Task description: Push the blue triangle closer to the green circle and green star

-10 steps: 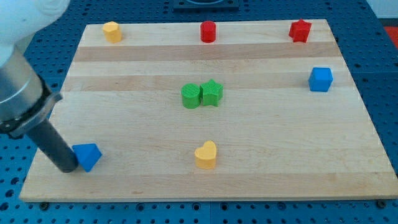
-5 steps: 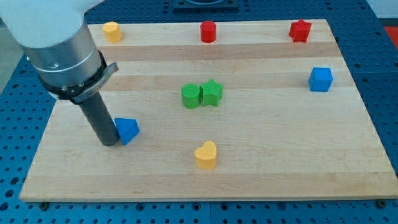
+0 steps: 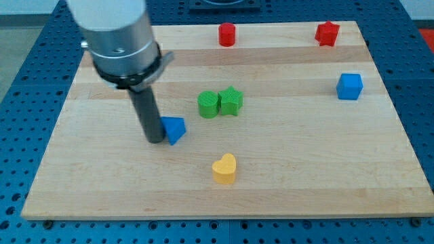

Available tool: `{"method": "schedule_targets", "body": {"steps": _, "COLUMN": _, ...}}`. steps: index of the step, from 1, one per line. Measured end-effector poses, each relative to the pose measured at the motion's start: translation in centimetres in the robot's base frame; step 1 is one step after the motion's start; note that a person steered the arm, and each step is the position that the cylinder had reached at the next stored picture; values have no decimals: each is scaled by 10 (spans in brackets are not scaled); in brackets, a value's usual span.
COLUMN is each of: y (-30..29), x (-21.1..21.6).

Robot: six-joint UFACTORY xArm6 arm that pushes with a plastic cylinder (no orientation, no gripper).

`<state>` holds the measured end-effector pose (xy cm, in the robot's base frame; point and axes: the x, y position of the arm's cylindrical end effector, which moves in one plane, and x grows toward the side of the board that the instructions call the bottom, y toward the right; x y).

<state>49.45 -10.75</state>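
My tip [image 3: 156, 139] sits left of centre in the frame, pressed against the left side of the blue triangle [image 3: 174, 129], with the rod rising up and to the left toward the arm's grey body. That placement makes sense: the green circle [image 3: 208, 104] and green star [image 3: 231, 101] lie up and to the right of the triangle, touching each other near the middle of the tabletop [image 3: 305, 156], so contact on the triangle's far side lets a push drive it toward them. The end effector is only this rod; it has no jaws to open or close and holds nothing, merely touching the block.

The triangle lies flat, near the 2 green blocks but apart from them, below and left of the circle. One corner seems to point toward the frame's bottom, and I cannot make out a clear long axis.

A yellow heart [image 3: 224, 168] sits lower, below the green pair, apparently clear of the likely path.
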Motion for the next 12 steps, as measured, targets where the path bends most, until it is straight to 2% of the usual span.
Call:
{"method": "schedule_targets", "body": {"steps": 1, "y": 25, "x": 0}}
{"method": "schedule_targets", "body": {"steps": 5, "y": 53, "x": -1}}
{"method": "schedule_targets", "body": {"steps": 9, "y": 32, "x": -13}}
{"method": "schedule_targets", "body": {"steps": 12, "y": 43, "x": -17}}
